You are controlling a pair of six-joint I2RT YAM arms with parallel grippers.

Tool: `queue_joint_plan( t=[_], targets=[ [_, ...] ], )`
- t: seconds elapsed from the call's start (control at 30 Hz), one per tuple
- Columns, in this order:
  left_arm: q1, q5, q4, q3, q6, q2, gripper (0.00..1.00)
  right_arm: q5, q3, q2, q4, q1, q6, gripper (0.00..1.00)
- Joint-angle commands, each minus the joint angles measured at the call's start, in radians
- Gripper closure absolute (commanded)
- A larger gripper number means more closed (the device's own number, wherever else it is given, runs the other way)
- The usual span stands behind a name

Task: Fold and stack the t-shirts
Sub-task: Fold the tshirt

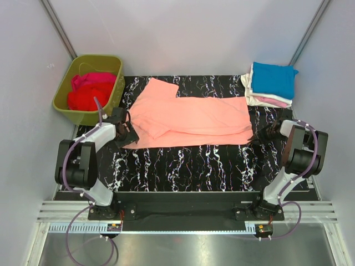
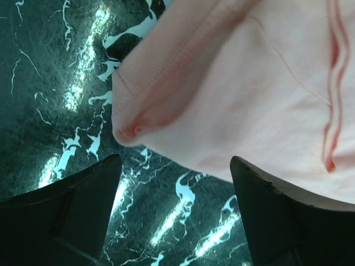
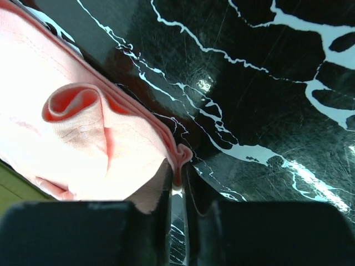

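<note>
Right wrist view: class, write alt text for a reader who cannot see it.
The right gripper pinches the folded edge of a salmon-pink cotton t-shirt between its black fingers. Beneath is a glossy black white-veined table.

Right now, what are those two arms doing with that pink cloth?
Two robot arms are folding t-shirts. The salmon-pink t-shirt lies partly folded on the table. The right gripper pinches its right edge; the left gripper stands open at its left corner. A stack of folded shirts sits far right; red shirts wait in the green tub.
</note>
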Motion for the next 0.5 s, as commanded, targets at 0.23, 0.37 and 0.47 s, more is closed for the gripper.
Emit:
queue_joint_plan(
  t=[0.23,0.37,0.47],
  targets=[
    [0.012,-0.108,0.134,-0.014,-0.034,0.11,0.68,0.014,-0.018,-0.022,0.005,-0.029,-0.034,1.0],
    [0.008,-0.115,0.114,0.008,-0.002,0.11,1.0,0.046,-0.039,-0.079,-0.013,-0.045,-0.034,1.0],
    [-0.002,-0.105,0.091,-0.012,-0.013,0.046,1.0,0.072,-0.059,-0.122,-0.035,-0.065,-0.023,1.0]
  ],
)
